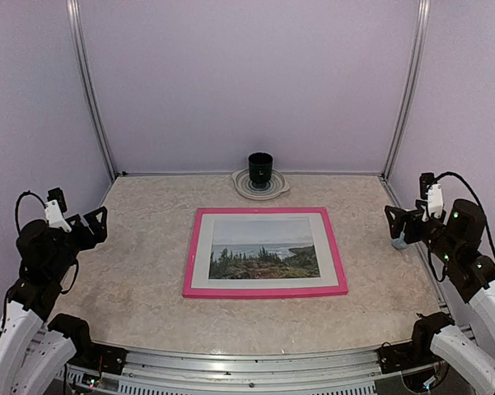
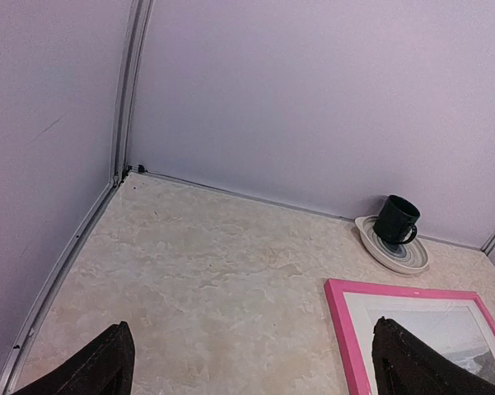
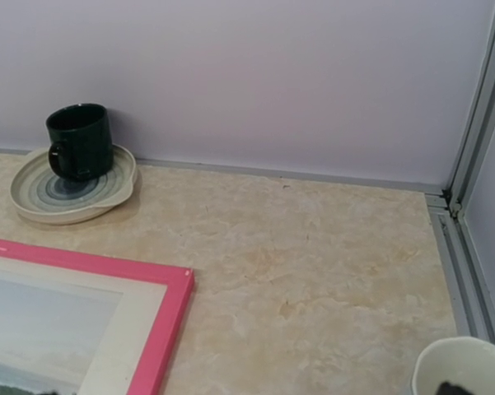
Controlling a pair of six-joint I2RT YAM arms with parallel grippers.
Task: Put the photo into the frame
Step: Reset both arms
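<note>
I saw the frame (image 1: 264,290) lying flat at the middle of the tabletop (image 1: 132,280), pink front up, with the photo (image 1: 264,253) inside it, bordered in white. The left end effector (image 1: 89,225) hung over the left edge and the right end effector (image 1: 399,224) over the right edge, both spread wide and holding nothing. A dark mug (image 1: 260,169) sat on a plate (image 1: 240,187) at the far edge.

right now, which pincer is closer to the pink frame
Right. The right pincer hangs open just past the right edge of the pink frame; the left pincer, also open, sits farther out beyond its left edge.
</note>
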